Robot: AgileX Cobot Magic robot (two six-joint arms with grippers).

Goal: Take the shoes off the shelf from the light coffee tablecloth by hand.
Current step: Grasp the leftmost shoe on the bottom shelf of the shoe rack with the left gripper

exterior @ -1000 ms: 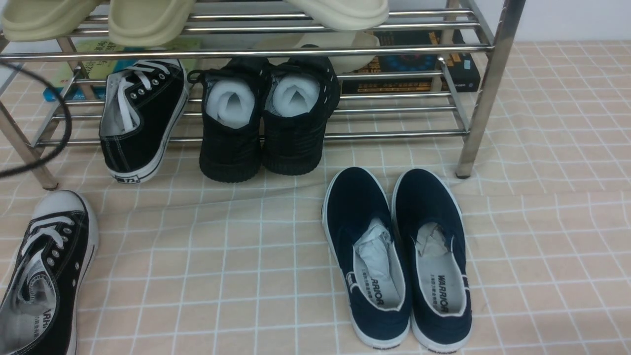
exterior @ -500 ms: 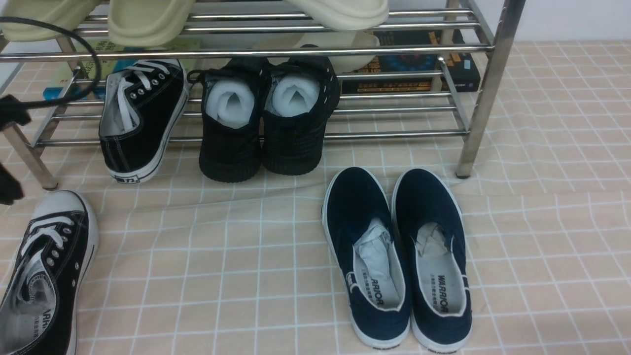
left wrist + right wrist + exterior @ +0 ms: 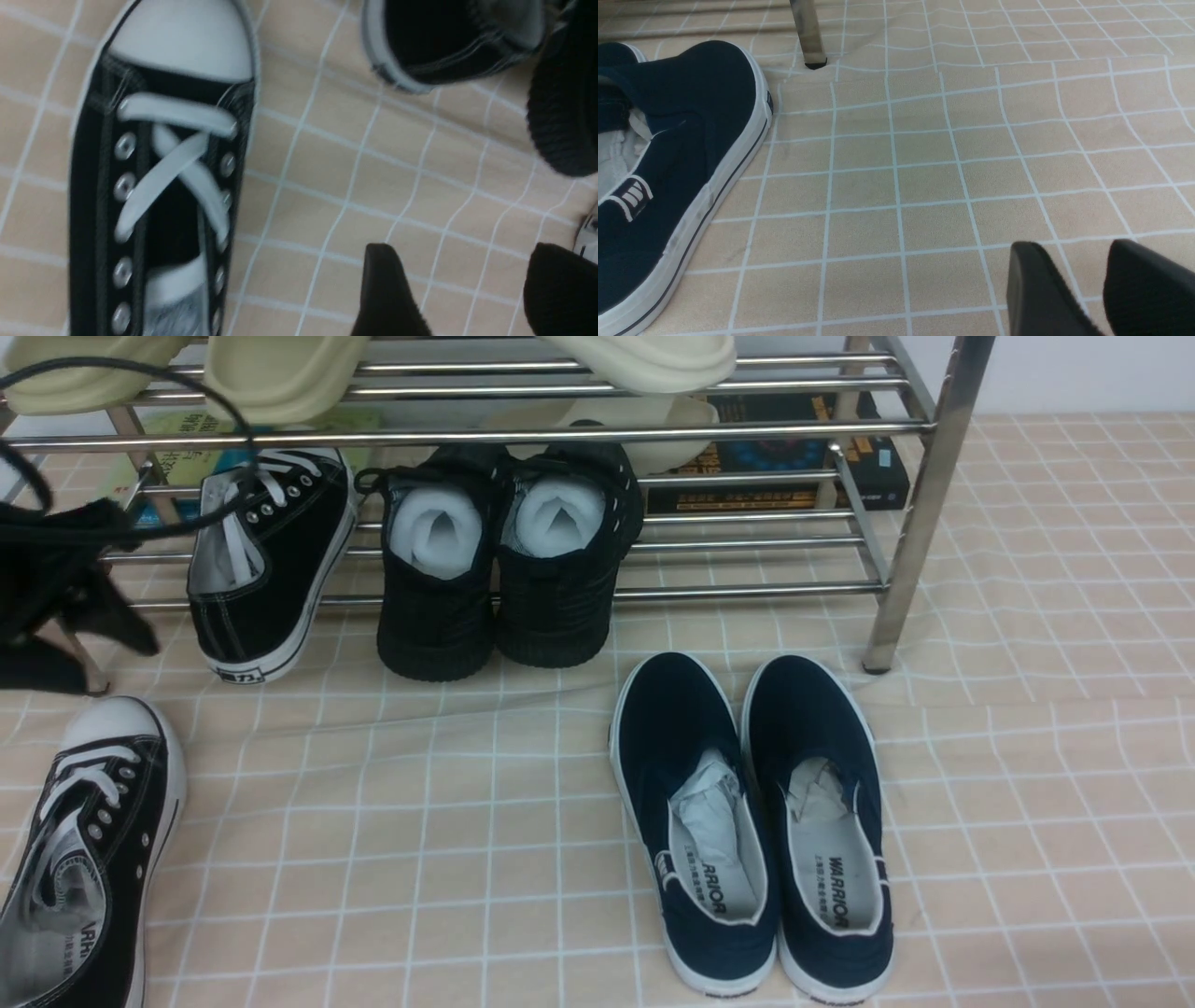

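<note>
Canvas in matte black, flat white laces, round silver eyelets and smooth white rubber toe caps mark the shoes. One sneaker (image 3: 89,859) lies on the light coffee tablecloth (image 3: 467,821) at the robot's near left, its toe toward the shelf (image 3: 920,504). Its mate (image 3: 266,565) sits at the left end of the lower tier, heel toward the robot and dipping past the front bar. The shelf is made of shiny round steel tubes on square legs, and the cloth is beige with a thin white grid, faintly rippled near the legs. Just beside the shelved sneaker stand ribbed all-black knit shoes (image 3: 504,569) stuffed with white paper. Navy slip-ons (image 3: 756,821) with white rubber edging rest on the cloth in front of the shelf. Cream slippers (image 3: 280,373) of smooth, rounded foam lie on the upper bars, and books (image 3: 775,457) lie behind the shelf. The left hand (image 3: 472,298) hangs near the shelf's left leg, above the cloth between the two sneakers. Its blunt black fingers (image 3: 387,289) are spread wide and grasp nothing, and a black cable (image 3: 187,392) loops above it. The right hand (image 3: 1092,280) hovers over bare cloth, well apart from the slip-ons, its pads slightly parted and empty.
</note>
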